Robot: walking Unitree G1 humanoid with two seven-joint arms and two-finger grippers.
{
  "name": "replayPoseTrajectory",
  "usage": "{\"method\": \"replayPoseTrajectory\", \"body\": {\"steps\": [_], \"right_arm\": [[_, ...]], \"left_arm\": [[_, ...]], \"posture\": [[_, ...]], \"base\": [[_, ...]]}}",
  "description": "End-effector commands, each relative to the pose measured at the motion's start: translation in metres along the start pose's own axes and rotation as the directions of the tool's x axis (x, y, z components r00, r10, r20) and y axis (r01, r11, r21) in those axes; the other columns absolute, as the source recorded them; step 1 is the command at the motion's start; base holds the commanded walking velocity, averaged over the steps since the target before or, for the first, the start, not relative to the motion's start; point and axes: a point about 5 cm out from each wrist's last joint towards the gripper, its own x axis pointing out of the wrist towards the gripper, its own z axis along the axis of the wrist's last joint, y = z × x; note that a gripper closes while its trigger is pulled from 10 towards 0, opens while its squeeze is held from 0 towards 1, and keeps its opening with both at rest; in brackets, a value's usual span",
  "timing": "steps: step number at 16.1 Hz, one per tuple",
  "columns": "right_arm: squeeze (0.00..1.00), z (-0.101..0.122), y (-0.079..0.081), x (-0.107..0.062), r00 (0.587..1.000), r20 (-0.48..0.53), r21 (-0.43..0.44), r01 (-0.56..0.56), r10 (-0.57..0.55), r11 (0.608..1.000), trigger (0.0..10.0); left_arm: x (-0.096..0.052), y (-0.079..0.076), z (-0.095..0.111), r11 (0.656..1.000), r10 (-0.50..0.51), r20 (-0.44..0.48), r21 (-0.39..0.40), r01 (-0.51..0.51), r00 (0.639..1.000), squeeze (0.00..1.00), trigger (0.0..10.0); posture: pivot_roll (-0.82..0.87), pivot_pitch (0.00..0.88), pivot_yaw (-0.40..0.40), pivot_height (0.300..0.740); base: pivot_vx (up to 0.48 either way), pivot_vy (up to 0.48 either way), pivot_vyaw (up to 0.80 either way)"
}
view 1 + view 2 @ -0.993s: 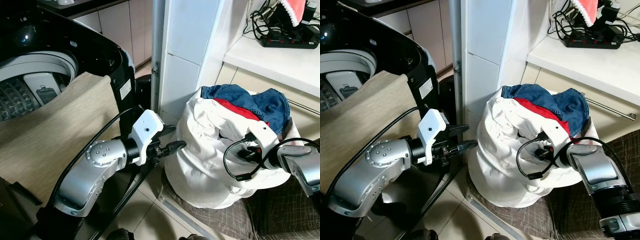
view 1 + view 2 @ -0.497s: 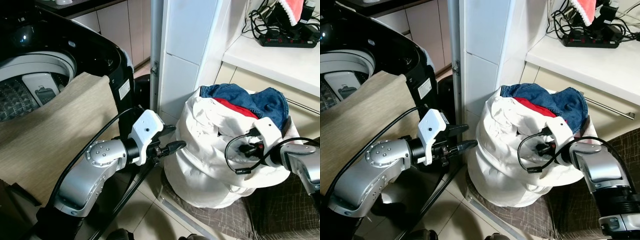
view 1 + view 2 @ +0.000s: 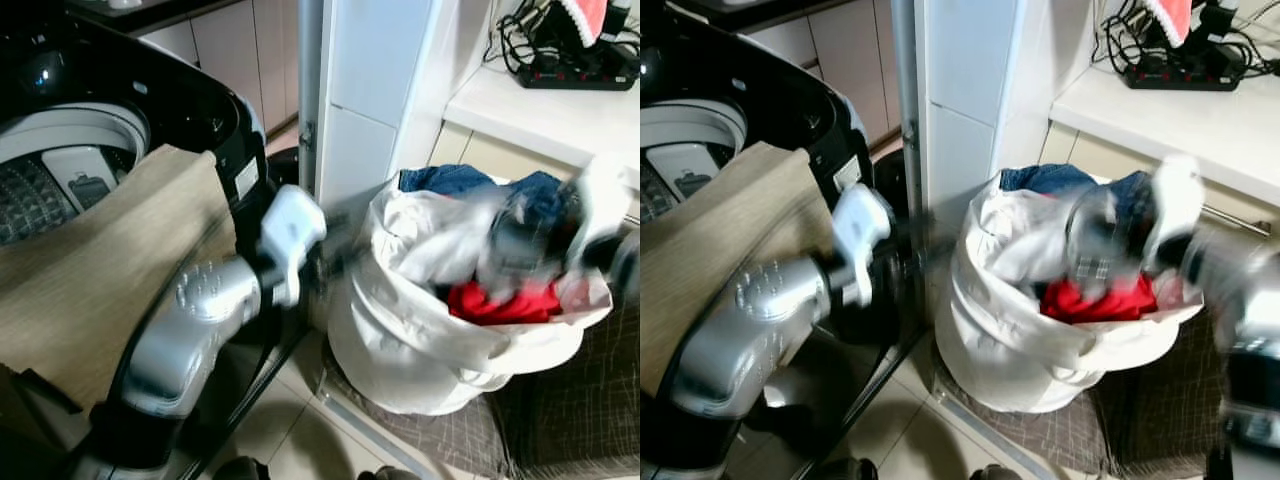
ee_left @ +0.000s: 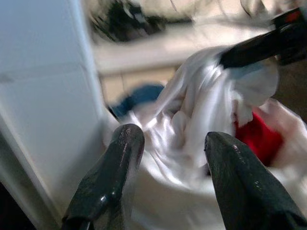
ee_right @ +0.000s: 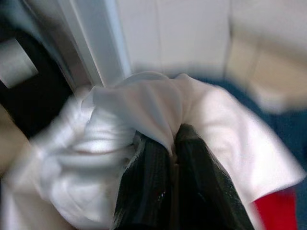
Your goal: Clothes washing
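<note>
A white laundry bag (image 3: 400,335) stands on the floor, stuffed with clothes. My right gripper (image 5: 173,139) is shut on a white garment (image 3: 440,235) and holds it raised over the bag's mouth; in the eye views the gripper (image 3: 525,235) is blurred by motion. Under the raised cloth lie a red garment (image 3: 495,300) and blue jeans (image 3: 445,180). My left gripper (image 4: 168,143) is open, holds nothing and hovers beside the bag's left side. The open washing machine drum (image 3: 60,165) is at the far left.
A beige cloth (image 3: 90,270) drapes over the washer's front. A white pillar (image 3: 375,90) rises behind the bag. On the counter (image 3: 540,110) at the back right lie a power strip and cables. A dark checked mat (image 3: 560,420) lies under the bag.
My right gripper has risen fast with the white garment, uncovering the red garment. The left arm has shifted a little upward. Both arms are now blurred.
</note>
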Motion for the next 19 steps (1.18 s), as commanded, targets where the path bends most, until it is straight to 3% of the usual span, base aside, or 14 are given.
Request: {"method": "replayPoseTrajectory", "body": {"steps": [1,3,4,6,9,12,16,17,18,19], "right_arm": [[0.00,0.016,0.005,-0.005,0.995,0.084,0.026,-0.048,0.046,0.998,0.0],[0.00,0.043,0.018,-0.007,0.968,0.214,0.057,-0.145,0.129,0.988,0.0],[0.00,0.056,0.027,-0.007,0.941,0.288,0.088,-0.212,0.178,0.973,0.0],[0.00,0.066,0.039,-0.006,0.908,0.346,0.113,-0.290,0.236,0.950,0.0],[0.00,0.080,0.071,-0.001,0.805,0.460,0.179,-0.497,0.374,0.849,0.0],[0.00,0.086,0.089,-0.003,0.719,0.535,0.203,-0.619,0.444,0.759,0.0],[0.00,0.082,0.111,-0.002,0.692,0.524,0.223,-0.674,0.496,0.705,0.0],[0.00,0.081,0.115,-0.002,0.694,0.516,0.224,-0.675,0.502,0.703,0.0],[0.00,0.080,0.116,-0.002,0.697,0.514,0.231,-0.674,0.501,0.701,0.0],[0.00,0.079,0.116,-0.002,0.699,0.512,0.238,-0.673,0.499,0.700,0.0]], "left_arm": [[0.000,0.008,0.007,0.999,0.051,0.032,0.003,-0.051,0.998,0.00,10.0],[0.006,0.013,0.029,0.998,0.064,0.120,0.006,-0.065,0.991,0.00,10.0],[0.012,0.011,0.044,0.999,0.034,0.181,-0.011,-0.033,0.983,1.00,10.0],[0.018,0.005,0.056,0.999,-0.022,0.226,-0.018,0.027,0.974,1.00,10.0],[0.034,-0.005,0.063,0.994,-0.078,0.280,-0.051,0.096,0.957,1.00,10.0],[0.046,-0.004,0.064,0.998,-0.046,0.292,-0.031,0.058,0.955,1.00,10.0],[0.060,-0.006,0.067,1.000,0.011,0.323,-0.030,-0.001,0.946,1.00,10.0],[0.062,-0.008,0.067,0.999,0.014,0.335,-0.052,0.003,0.942,0.61,10.0],[0.062,-0.010,0.068,0.998,0.002,0.348,-0.062,0.021,0.937,0.14,10.0],[0.062,-0.013,0.067,0.997,-0.015,0.354,-0.069,0.041,0.935,0.00,10.0]], "posture": [[-0.08,0.061,-0.018,0.740],[-0.08,0.061,-0.023,0.740],[-0.08,0.058,-0.027,0.740],[-0.08,0.055,-0.031,0.740],[-0.08,0.050,-0.042,0.740],[-0.09,0.050,-0.043,0.740],[-0.09,0.049,-0.040,0.740],[-0.09,0.050,-0.039,0.740],[-0.09,0.049,-0.039,0.740],[-0.09,0.051,-0.038,0.740]], "base": [[0.000,0.000,0.00],[0.000,0.000,0.00],[0.000,0.000,0.00],[0.000,0.000,0.00],[0.000,0.000,0.00],[0.000,0.000,0.00],[0.000,0.000,0.00],[0.000,0.000,0.00],[0.000,0.000,0.00],[0.000,0.000,0.00]]}}
